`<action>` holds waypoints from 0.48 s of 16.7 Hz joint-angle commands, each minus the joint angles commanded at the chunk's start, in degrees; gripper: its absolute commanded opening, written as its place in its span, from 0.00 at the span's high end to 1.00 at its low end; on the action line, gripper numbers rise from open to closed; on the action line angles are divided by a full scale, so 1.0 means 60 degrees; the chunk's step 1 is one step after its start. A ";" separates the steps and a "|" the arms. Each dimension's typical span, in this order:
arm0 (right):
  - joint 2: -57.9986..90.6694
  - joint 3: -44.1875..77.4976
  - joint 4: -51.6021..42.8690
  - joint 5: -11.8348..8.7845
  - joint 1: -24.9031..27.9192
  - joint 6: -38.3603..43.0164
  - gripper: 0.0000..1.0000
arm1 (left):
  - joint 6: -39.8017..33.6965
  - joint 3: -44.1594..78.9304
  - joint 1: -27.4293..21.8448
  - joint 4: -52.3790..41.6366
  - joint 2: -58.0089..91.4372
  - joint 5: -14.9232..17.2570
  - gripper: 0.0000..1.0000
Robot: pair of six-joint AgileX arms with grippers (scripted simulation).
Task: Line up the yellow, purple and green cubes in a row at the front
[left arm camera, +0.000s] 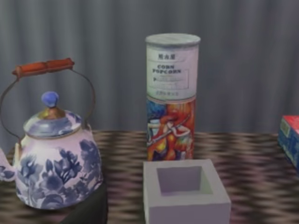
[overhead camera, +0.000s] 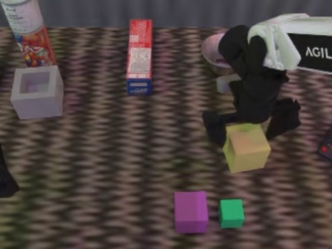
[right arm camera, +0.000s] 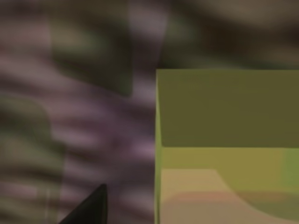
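Observation:
The pale yellow cube (overhead camera: 247, 148) sits right of the table's middle, its top face filling much of the right wrist view (right arm camera: 224, 140). My right gripper (overhead camera: 249, 130) hangs over its rear edge, open, with one black finger on either side. In the right wrist view one fingertip (right arm camera: 91, 208) stands apart from the cube's side. The purple cube (overhead camera: 191, 211) and the smaller green cube (overhead camera: 231, 213) rest side by side near the front edge, a small gap between them. My left arm (overhead camera: 5, 179) is parked at the left edge.
At the back left stand a hollow grey box (overhead camera: 36, 92) and a popcorn canister (overhead camera: 28, 31). A red and blue carton (overhead camera: 139, 56) lies at the back middle, with a pink bowl (overhead camera: 211, 49) behind the right arm. A blue-flowered teapot (left arm camera: 51, 154) shows in the left wrist view.

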 joint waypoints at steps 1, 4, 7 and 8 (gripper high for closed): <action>0.0157 -0.0232 0.0420 0.0001 0.0004 0.0008 0.00 | 0.0000 0.0000 0.0000 0.0000 0.0000 0.0000 0.00; 0.0539 -0.0759 0.1295 0.0005 0.0020 0.0026 0.00 | 0.0000 0.0000 0.0000 0.0000 0.0000 0.0000 0.00; 0.0599 -0.0834 0.1403 0.0006 0.0023 0.0030 0.00 | 0.0000 0.0000 0.0000 0.0000 0.0000 0.0000 0.00; 0.0599 -0.0834 0.1403 0.0006 0.0023 0.0030 0.00 | 0.0000 0.0000 0.0000 0.0000 0.0000 0.0000 0.00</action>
